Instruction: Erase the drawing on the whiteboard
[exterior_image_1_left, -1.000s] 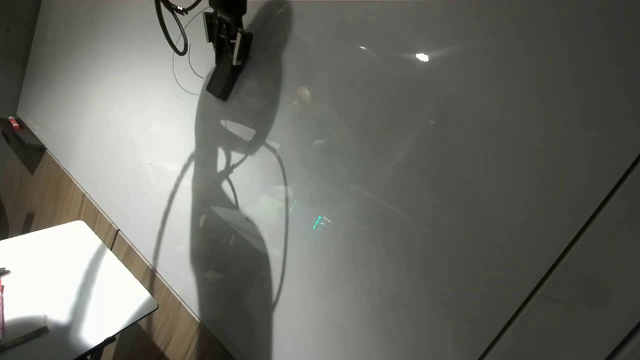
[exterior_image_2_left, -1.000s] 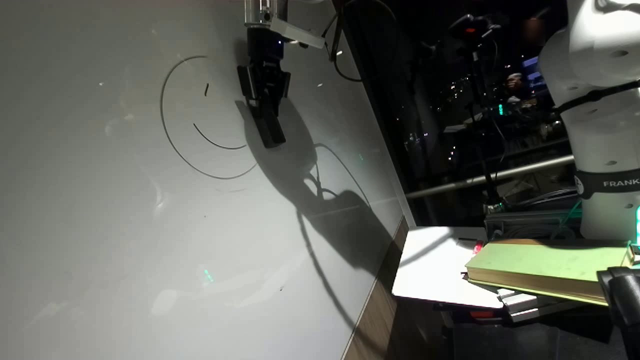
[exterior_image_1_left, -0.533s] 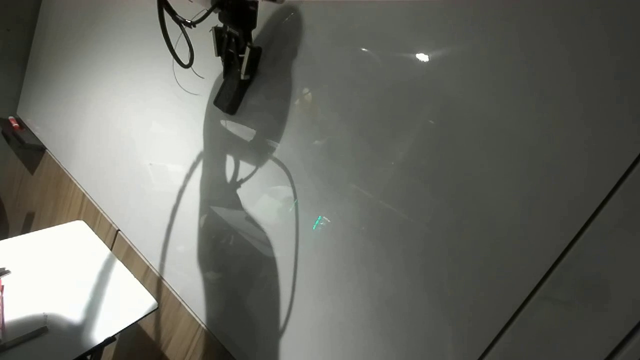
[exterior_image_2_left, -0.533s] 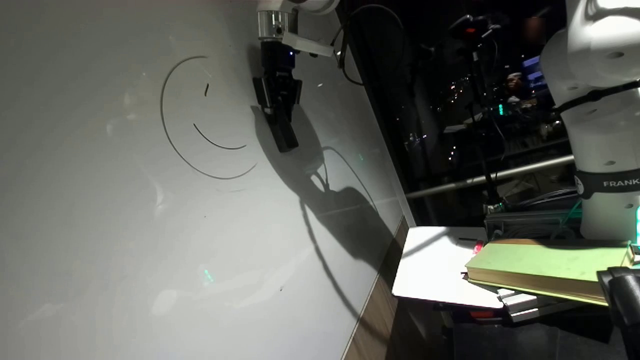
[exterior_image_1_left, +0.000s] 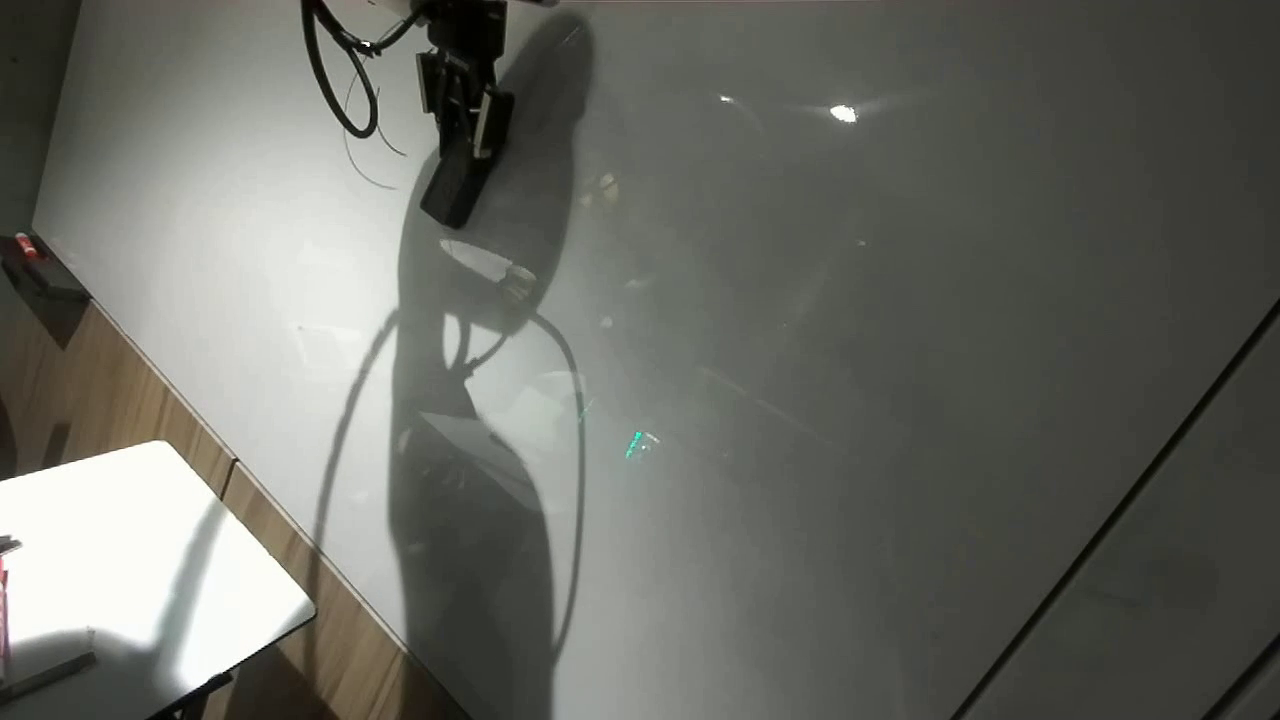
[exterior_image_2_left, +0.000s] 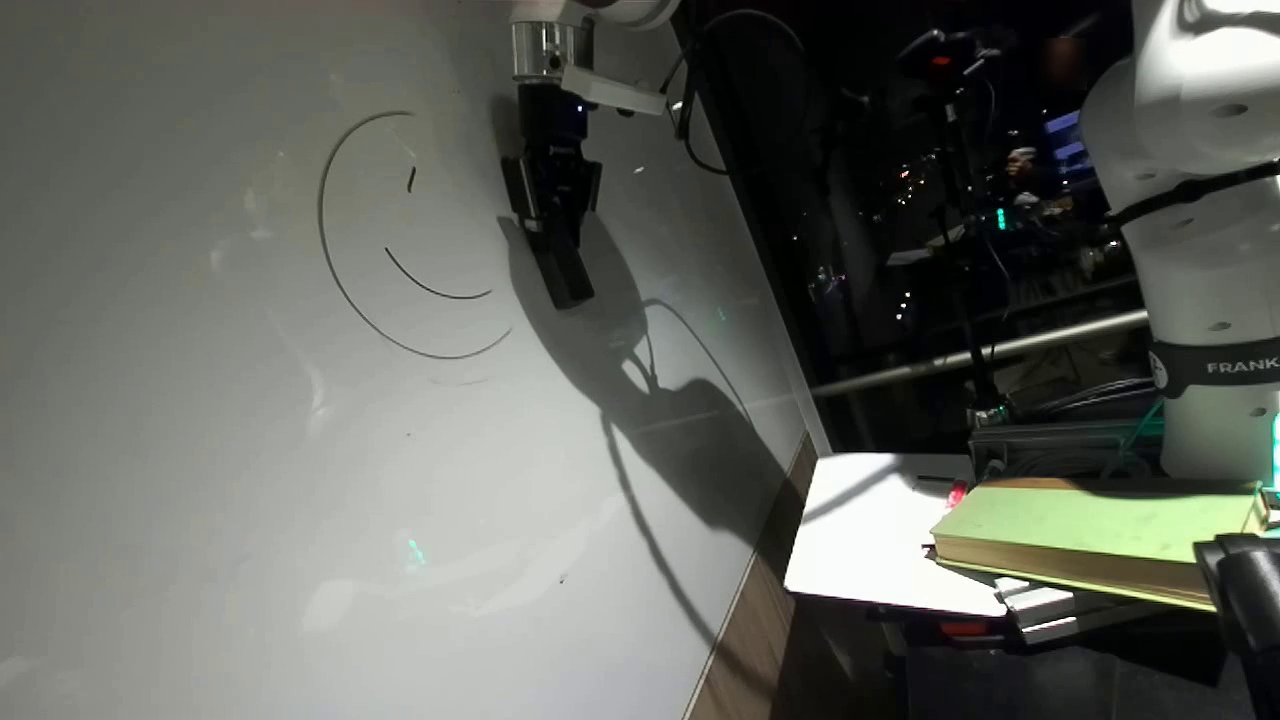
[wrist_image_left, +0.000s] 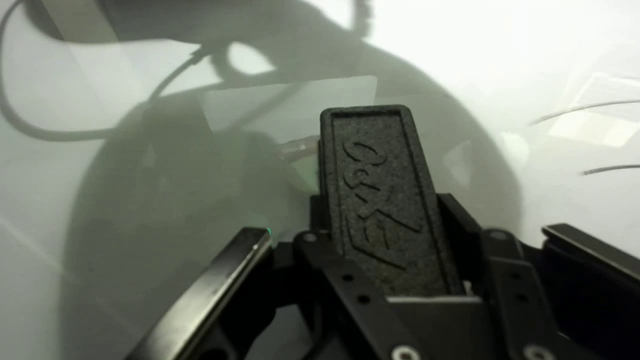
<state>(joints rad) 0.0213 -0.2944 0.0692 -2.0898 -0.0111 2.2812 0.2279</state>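
A dark eraser (wrist_image_left: 377, 165) is grasped by the gripper (wrist_image_left: 387, 220), the jaws being clenched on its two long sides; in the wrist view its free end is pointed toward the top of the frame, and script-like marks are borne on its face. The drawing (exterior_image_2_left: 427, 286) is found in the upper left of the frame in an exterior view, on the whiteboard (exterior_image_2_left: 250, 480): a thin round line is traced down the left and along the bottom, with a short stroke and a curved mouth inside it. There the eraser is held to the right of these lines, apart from them and tilted, its lower end leaned toward the right; whether the board is touched by it cannot be told. A broad shadow (exterior_image_2_left: 690, 440) is thrown on the board below and to the right of the gripper. At the right edge of the wrist view, two thin curved lines are seen. In the lower right of an exterior view, a green book (exterior_image_2_left: 1080, 530) is seen beneath the robot arm (exterior_image_2_left: 1200, 270), and part of the white table (exterior_image_2_left: 870, 540) is covered by it.
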